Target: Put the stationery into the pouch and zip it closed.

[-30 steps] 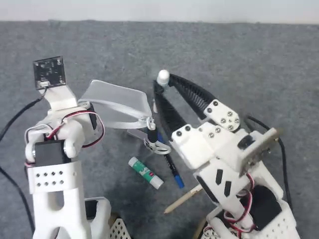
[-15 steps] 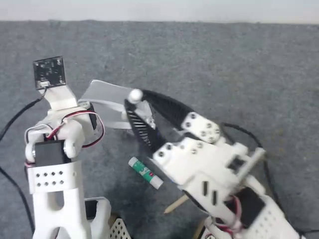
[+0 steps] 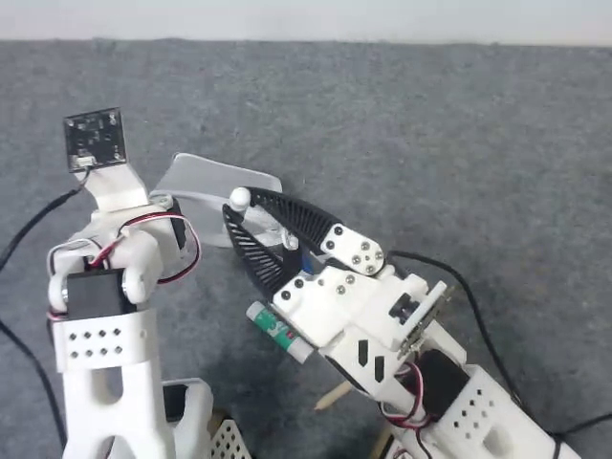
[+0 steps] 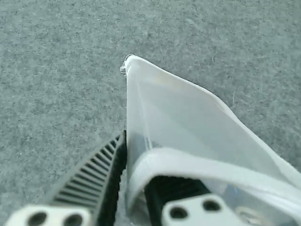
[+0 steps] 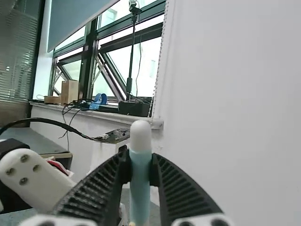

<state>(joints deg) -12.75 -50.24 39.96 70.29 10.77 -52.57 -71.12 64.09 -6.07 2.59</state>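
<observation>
The translucent pouch [image 3: 206, 182] is held up over the left-centre of the grey surface, its mouth toward the arms. My left gripper [image 4: 138, 162] is shut on the pouch [image 4: 188, 117] at its white rim, one ribbed finger outside and the other inside. My right gripper [image 3: 239, 204] is shut on a pen with a white cap [image 3: 237, 198], held over the pouch's mouth edge. In the right wrist view the pen [image 5: 140, 136] stands between the black fingers of the right gripper [image 5: 140, 157], its white tip sticking out past them.
A white glue stick [image 3: 279, 332] lies on the surface just beside the right arm's body. A wooden stick [image 3: 337, 392] pokes out from under that arm. A sliver of a blue pen [image 3: 304, 264] shows beneath the right gripper. Open grey surface stretches behind and to the right.
My right gripper has swung left and lower with the white-capped pen, from beside the pouch's right corner to over its mouth. The left arm and pouch have stayed put.
</observation>
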